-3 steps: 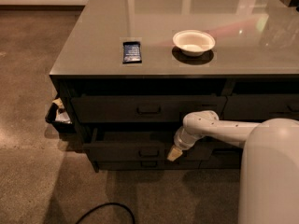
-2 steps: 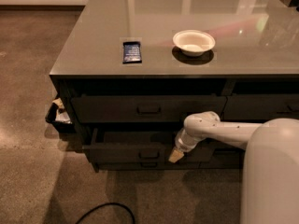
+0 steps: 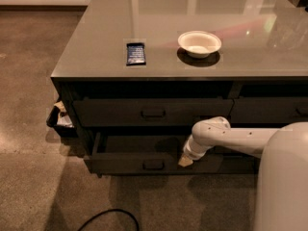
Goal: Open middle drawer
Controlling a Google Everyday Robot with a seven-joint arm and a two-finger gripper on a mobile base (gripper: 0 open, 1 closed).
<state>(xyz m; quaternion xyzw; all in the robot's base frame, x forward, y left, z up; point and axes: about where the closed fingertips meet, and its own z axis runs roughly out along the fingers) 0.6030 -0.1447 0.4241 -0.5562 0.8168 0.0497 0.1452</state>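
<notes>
Middle drawer stands partly pulled out of the dark cabinet, its front forward of the drawer above and its dim inside showing from overhead. It sits low on the cabinet's left half, under the upper drawer, which is closed. Each of these two fronts carries one small bar handle at its centre; the middle drawer's handle lies just left of the hand. A third drawer front shows on the right half, level with the upper one and also closed.

One hand is in view, at the end of the single white arm, which reaches in from the right. Its tan tip rests at the top edge of the middle drawer's front, beside the handle and not on it. Whether the hand is spread or pressed together I cannot tell, and nothing can be seen held in it.

On the grey tabletop lie three things, well apart: one white bowl, one dark blue packet and, at the far right corner, one brown box. One black cable curls on the floor in front, and one bin with scraps sits against the cabinet's left side.
</notes>
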